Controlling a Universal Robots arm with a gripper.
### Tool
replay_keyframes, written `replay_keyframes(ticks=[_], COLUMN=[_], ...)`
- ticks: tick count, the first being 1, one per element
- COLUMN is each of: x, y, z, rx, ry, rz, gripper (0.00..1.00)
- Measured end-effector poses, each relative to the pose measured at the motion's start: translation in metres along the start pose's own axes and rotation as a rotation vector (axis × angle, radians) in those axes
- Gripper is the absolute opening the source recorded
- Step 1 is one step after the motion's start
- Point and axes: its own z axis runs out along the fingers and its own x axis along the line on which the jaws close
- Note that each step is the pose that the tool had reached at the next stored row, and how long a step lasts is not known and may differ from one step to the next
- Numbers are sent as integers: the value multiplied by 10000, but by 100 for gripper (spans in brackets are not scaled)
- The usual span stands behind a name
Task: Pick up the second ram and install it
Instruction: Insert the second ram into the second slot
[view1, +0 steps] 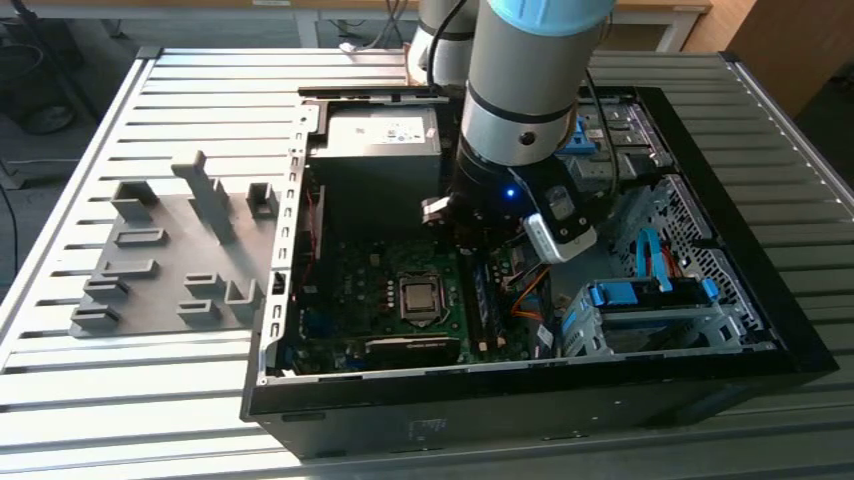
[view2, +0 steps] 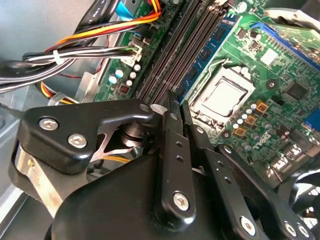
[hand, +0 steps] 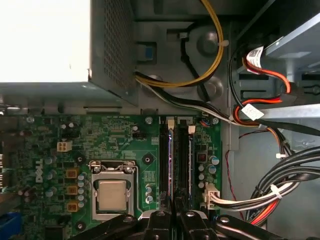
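Note:
The second ram (hand: 170, 160) is a thin blue-green strip standing on edge along the memory slots of the green motherboard (hand: 120, 145). Its side with dark chips (view2: 202, 62) shows in the second wrist view. My gripper (hand: 173, 202) is down inside the open computer case (view1: 747, 330), and its black fingers (view2: 170, 145) are closed on the near end of the strip. In the second wrist view my gripper (view2: 180, 102) pinches the board just above the slots. A dark slot with a white latch (hand: 191, 129) runs right beside the strip.
The processor socket (hand: 111, 192) lies close beside the slots. Bundled cables (hand: 270, 190) hang on the other side. The power supply box (view1: 380, 135) fills the case's far left corner. Blue drive-bay clips (view1: 641, 292) are at the exterior view's right. A grey slotted rack (view1: 174, 250) sits on the table.

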Motion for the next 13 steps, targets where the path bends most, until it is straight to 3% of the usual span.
replay_keyframes(ticks=[8, 13], x=[-2, -2], y=[-42, -43], z=[144, 154], rx=[0, 2], ry=[0, 2], rz=[2, 1], gripper=[14, 14])
